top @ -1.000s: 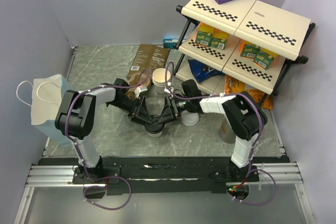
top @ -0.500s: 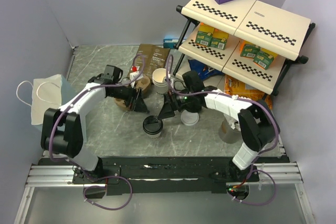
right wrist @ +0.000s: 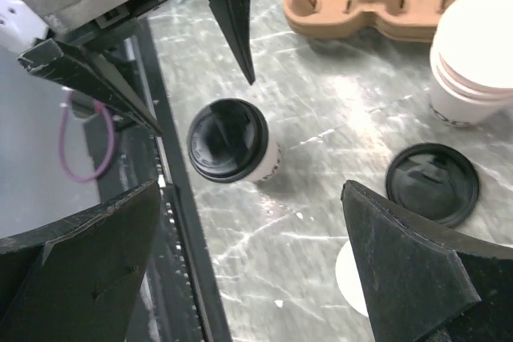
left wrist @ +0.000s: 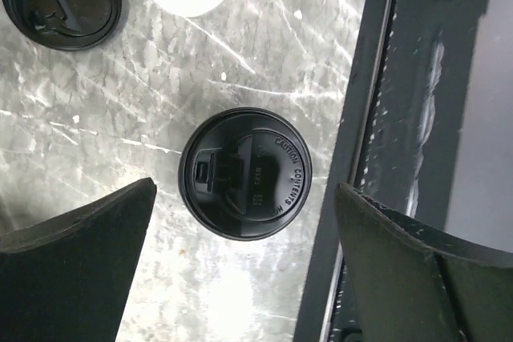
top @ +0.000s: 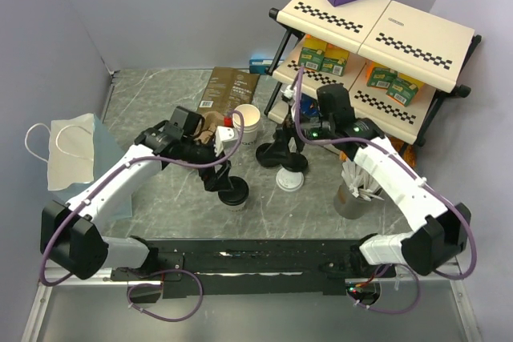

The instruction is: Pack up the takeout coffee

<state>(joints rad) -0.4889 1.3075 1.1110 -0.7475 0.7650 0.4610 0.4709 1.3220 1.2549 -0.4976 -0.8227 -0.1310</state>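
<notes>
"CAUTION CONTENTS…" on takeout coffee lid point(left wrist: 245, 174), raised ltrs; other txt too small/blurry.

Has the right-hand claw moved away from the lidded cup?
Yes. The right gripper has drawn back from the lidded cup, toward the shelf rack.

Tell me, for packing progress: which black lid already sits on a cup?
The black lid by the front rail caps a white cup; the loose lid lies flat on the table.

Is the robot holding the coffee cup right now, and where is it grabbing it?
No, nothing is held. The left gripper and right gripper are both open, and the lidded takeout cup stands untouched.
</notes>
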